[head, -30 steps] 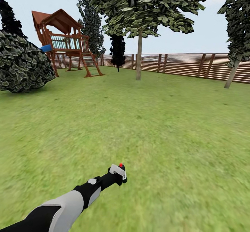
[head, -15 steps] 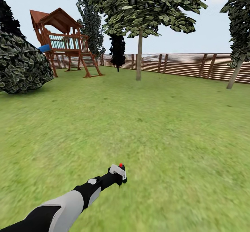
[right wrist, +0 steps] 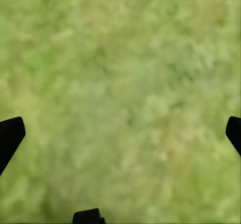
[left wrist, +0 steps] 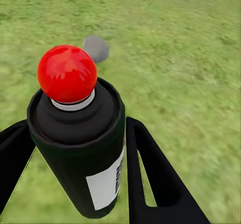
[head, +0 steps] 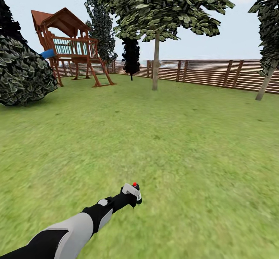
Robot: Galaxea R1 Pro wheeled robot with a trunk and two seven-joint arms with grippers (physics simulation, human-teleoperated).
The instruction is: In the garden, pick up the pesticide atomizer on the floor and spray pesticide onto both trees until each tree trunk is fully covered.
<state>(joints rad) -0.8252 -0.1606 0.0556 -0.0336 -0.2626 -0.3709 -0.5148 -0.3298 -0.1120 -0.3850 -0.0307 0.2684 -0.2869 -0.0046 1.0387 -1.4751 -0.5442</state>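
Head view: left arm, glossy black w/ pale grey shell panels, runs from lower left toward centre-bottom. Left hand is clamped on the pesticide atomizer, black w/ a small red dot on top, low centre of frame over blurry green lawn. One tree is upper centre: blotchy, faceted green canopy on a straight, bare grey-brown tree trunk. Second tree at right edge, w/ a leaning trunk. Brown horizontal-slat fence crosses behind them. Red-brown wooden playset w/ pitched roof upper left; rounded leafy shrub at left edge; dark narrow conifer by the fence.

Vs 1 s ago: whole scene sits slightly shifted, playset a bit further left and right-edge tree further right, so camera moved; arm and atomizer hold the same spot in frame.

Left wrist view: atomizer is a dark, smooth cylinder w/ white label and glossy red ball top, gripped between two black fingers. Small grey round blob lies on grass behind.

Right wrist view: right hand has black fingertips wide apart at both frame edges, nothing between; soft, blurred grass beneath.
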